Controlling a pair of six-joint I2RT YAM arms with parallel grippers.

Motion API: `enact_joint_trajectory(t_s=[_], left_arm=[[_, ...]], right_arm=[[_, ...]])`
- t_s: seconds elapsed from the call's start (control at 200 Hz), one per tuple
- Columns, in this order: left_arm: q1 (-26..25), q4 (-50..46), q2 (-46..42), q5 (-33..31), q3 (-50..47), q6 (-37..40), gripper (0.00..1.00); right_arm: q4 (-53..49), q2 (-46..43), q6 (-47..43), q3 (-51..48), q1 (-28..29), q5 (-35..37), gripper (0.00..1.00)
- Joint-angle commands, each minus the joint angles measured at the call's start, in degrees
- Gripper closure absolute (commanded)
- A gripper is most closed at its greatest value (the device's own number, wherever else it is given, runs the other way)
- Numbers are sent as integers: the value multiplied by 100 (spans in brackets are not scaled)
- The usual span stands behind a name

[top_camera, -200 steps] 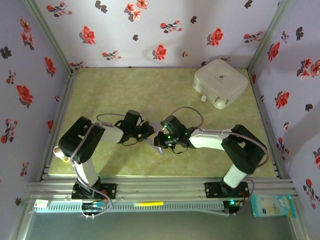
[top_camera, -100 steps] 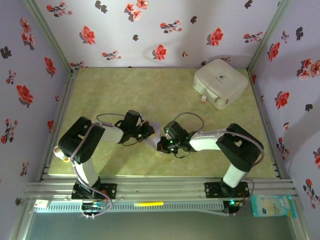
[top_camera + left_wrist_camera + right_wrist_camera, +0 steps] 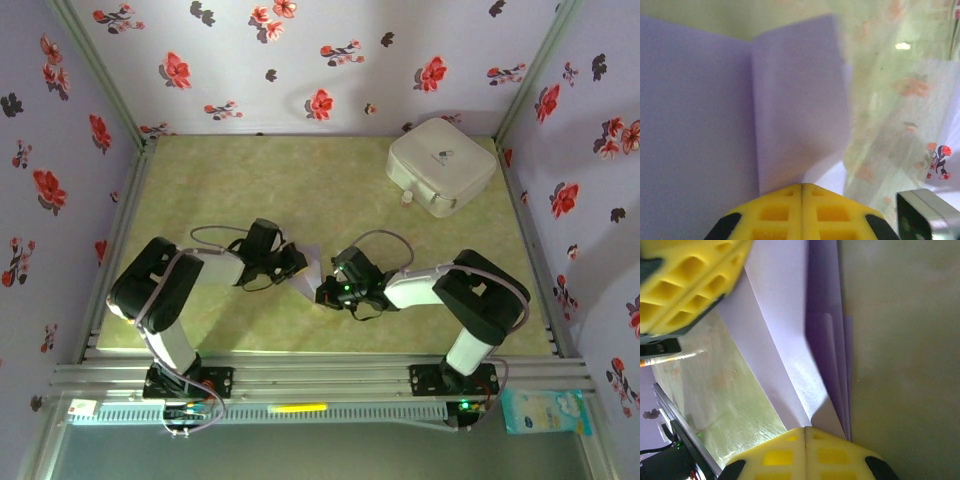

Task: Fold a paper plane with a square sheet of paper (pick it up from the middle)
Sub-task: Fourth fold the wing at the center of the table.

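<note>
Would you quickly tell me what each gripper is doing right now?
Left gripper: closed on the folded lavender paper.
Right gripper: closed on the same paper.

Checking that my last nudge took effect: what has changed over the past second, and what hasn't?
The right gripper slid slightly toward the near edge, and the folded paper still shows between the two grippers. Nothing was let go: the left gripper and the right stay shut on the paper. The white box has not moved.
</note>
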Motion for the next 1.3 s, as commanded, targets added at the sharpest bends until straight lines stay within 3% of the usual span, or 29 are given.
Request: enact_joint_trajectory(t_s=[0.0,0.335,0.865,1.295], left_arm=[[-73,-377,-401,-102,178,163,91],[-605,-379,-398,-157,69,53,94],[-585,-375,-509,-298,-158,138,95],[-516,-126,15,-263,-17,164,96]], right_arm=[[-468,19,-64,-154,-52,0,98],[-524,4,-126,-106,-109,-32,98],[-506,20,-48,-119,-113,28,98],[-471,-5,-30,-167,-112,10,98]])
